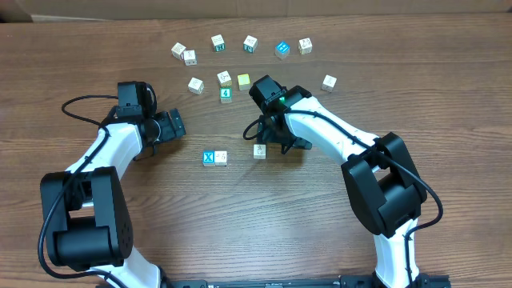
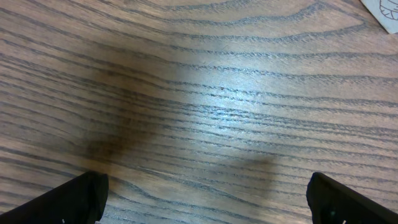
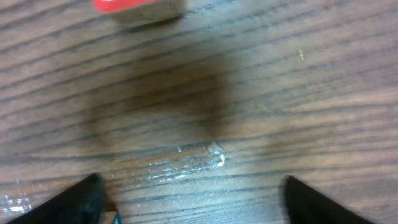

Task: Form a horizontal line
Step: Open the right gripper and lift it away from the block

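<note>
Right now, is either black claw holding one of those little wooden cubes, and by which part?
Nothing is held. The left gripper and the right gripper both stand open, with a clear, shiny strip on the table between the right one's jaws.

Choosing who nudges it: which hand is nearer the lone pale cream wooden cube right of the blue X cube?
Right. The right hand is close beside the pale cream wooden cube, on its right; the left hand is far left, past the blue X cube.

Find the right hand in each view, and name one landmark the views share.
Overhead: right hand at centre, just right of a cream cube.
Left wrist: not in it.
Right wrist: its fingers in the bottom corners.
Shared: the wooden table.
</note>
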Controlling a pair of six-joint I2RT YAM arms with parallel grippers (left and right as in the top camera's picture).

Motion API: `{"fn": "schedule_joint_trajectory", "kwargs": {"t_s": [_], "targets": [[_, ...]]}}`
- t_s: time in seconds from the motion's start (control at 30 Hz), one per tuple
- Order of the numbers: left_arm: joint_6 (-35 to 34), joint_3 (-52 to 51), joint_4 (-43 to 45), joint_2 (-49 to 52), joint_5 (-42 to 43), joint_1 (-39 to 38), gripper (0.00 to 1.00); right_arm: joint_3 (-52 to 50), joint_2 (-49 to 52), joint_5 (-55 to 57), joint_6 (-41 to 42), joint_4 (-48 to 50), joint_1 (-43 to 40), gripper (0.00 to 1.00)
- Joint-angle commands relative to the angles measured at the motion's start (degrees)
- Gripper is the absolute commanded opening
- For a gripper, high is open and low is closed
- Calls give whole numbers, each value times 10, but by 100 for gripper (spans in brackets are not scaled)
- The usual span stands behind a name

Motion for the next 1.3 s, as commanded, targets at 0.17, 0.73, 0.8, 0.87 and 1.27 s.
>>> {"fn": "schedule_joint_trajectory", "kwargs": {"t_s": [0.17,0.73,0.8,0.87,1.27], "targets": [[-6,-2,0,7,4,0,99,-3,-2,-3,2,-2,2,46],[-6,-2,0,7,4,0,100,-3,-2,-3,2,1,2,7],[-6,-2,0,7,4,0,100,-3,-2,-3,2,2,2,8],[-6,-2,0,7,4,0,100,-3,-2,-3,2,1,2,15],[-6,-2,0,7,4,0,100,-3,-2,-6,-5,-14,2,4]]}}
